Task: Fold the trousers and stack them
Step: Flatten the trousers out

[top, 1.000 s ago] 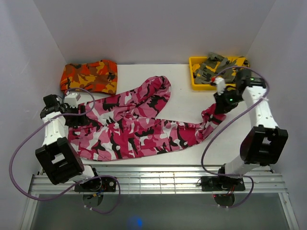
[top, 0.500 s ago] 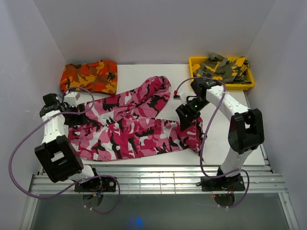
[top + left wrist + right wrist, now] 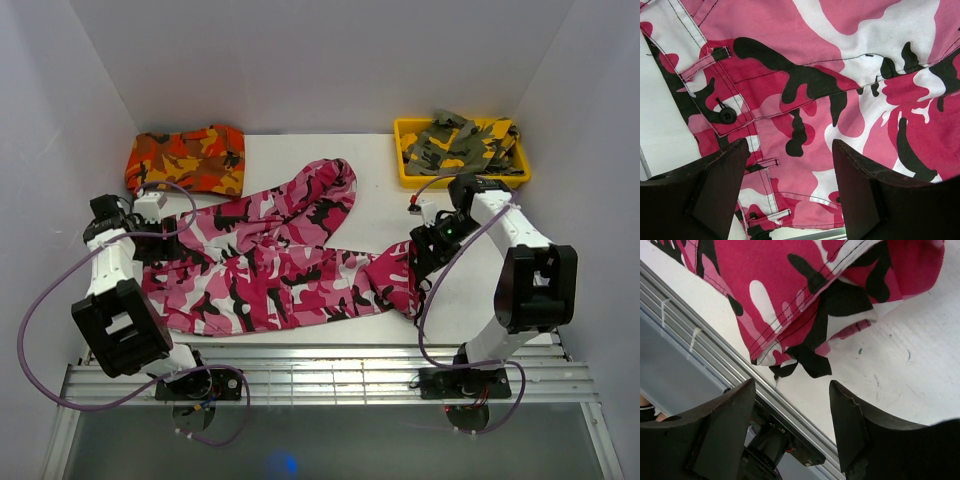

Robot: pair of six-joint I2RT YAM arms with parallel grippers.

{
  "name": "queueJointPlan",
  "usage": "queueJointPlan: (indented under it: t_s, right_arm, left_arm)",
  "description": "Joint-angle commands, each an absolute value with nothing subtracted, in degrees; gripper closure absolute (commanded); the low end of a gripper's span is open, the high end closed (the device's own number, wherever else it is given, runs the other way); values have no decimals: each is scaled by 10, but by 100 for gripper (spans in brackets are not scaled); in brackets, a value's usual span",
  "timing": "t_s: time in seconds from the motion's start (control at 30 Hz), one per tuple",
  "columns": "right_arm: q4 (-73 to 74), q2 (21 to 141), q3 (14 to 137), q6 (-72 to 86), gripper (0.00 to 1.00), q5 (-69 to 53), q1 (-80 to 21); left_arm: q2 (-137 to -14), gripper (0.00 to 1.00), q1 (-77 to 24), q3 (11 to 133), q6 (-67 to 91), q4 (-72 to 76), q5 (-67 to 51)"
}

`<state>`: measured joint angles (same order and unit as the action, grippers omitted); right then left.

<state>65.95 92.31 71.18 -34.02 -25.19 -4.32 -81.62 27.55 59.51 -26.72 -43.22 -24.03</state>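
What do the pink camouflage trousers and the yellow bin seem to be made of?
The trousers look like matte woven cotton: fine weave, stitched seams, a sewn button. The yellow bin is probably moulded plastic: smooth, uniformly coloured, rigid rim.

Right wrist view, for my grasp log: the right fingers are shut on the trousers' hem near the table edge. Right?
No: the right wrist view shows the right fingers open, not shut; the trousers' hem lies free near the table edge.

No text, label, brand, number or sign could be read anywhere in these views; nothing bore legible markings.
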Motion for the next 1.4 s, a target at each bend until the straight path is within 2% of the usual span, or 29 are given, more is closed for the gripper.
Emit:
queueJointPlan:
  t_s: [0.0, 0.03, 0.13, 0.2, 0.33, 0.37, 0.5, 0.67, 0.77, 0.87, 1.07, 1.37]
  right_arm:
    - [656, 954, 710, -305, 33, -272, -45]
    - [650, 958, 708, -299, 35, -279, -46]
    - [623, 931, 696, -287, 52, -311, -48]
    - [611, 912, 693, -284, 56, -325, -49]
    - [601, 863, 648, -315, 52, -289, -68]
    - [596, 852, 642, -333, 47, -253, -76]
    - [515, 834, 620, -416, 44, -149, -72]
    - [587, 886, 699, -408, 49, -223, -76]
    - [604, 882, 703, -394, 54, -263, -89]
    - [612, 885, 681, -397, 54, -263, -116]
    - [613, 919, 623, -397, 44, -233, -151]
    - [586, 951, 594, -355, 44, -229, -181]
  left_arm:
    - [-812, 21, 275, 605, -262, -423, -255]
    - [-812, 21, 275, 599, -262, -421, -256]
    - [-808, 21, 275, 590, -265, -418, -252]
    - [-805, 21, 275, 582, -267, -417, -250]
    - [-802, 21, 275, 575, -269, -409, -253]
    - [-803, 21, 275, 577, -269, -408, -254]
    - [-816, 21, 275, 581, -266, -410, -262]
    - [-817, 21, 275, 584, -265, -410, -261]
    - [-815, 21, 275, 583, -264, -410, -260]
    - [-815, 21, 276, 581, -264, -410, -260]
    - [-824, 21, 275, 586, -262, -410, -262]
    - [-830, 21, 275, 584, -258, -404, -268]
